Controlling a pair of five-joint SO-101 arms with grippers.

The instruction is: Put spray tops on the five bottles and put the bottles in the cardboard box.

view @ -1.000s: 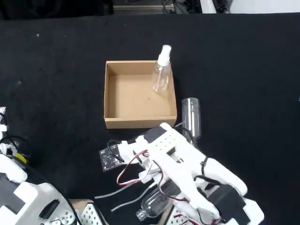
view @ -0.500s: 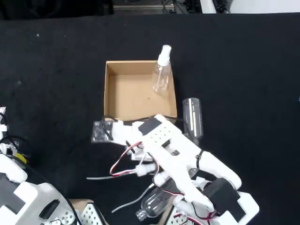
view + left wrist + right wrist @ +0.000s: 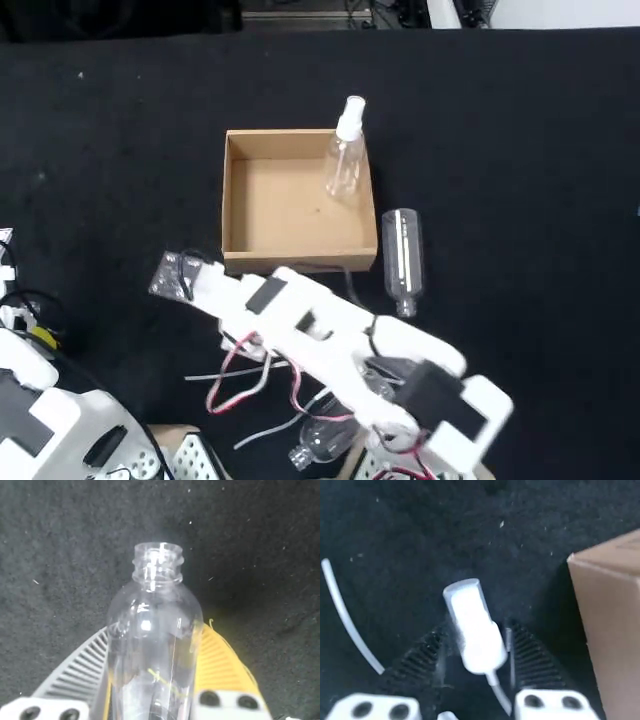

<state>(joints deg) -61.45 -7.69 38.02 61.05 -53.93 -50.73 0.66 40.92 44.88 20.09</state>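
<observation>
The cardboard box (image 3: 232,200) sits open in the middle of the table, its corner (image 3: 610,615) close beside my right gripper. A clear bottle with a white spray top (image 3: 345,150) leans in the box's far right corner. A capless bottle (image 3: 403,262) lies on the cloth just right of the box. My right gripper (image 3: 172,275) is left of the box's front corner; in its wrist view a white spray top (image 3: 470,610) lies between the open jaws. My left gripper (image 3: 156,630) is shut on a clear capless bottle (image 3: 152,645), neck pointing away.
Another capless bottle (image 3: 322,438) lies at the table's near edge, partly under the right arm (image 3: 330,340). Thin white dip tubes (image 3: 215,377) lie on the black cloth there, and one (image 3: 345,615) beside the right gripper. The left arm's white body (image 3: 50,420) fills the near left corner.
The right arm has swung left and away from the near edge, its gripper passing along the box's front to beyond its left front corner. The bottle right of the box is no longer covered.
</observation>
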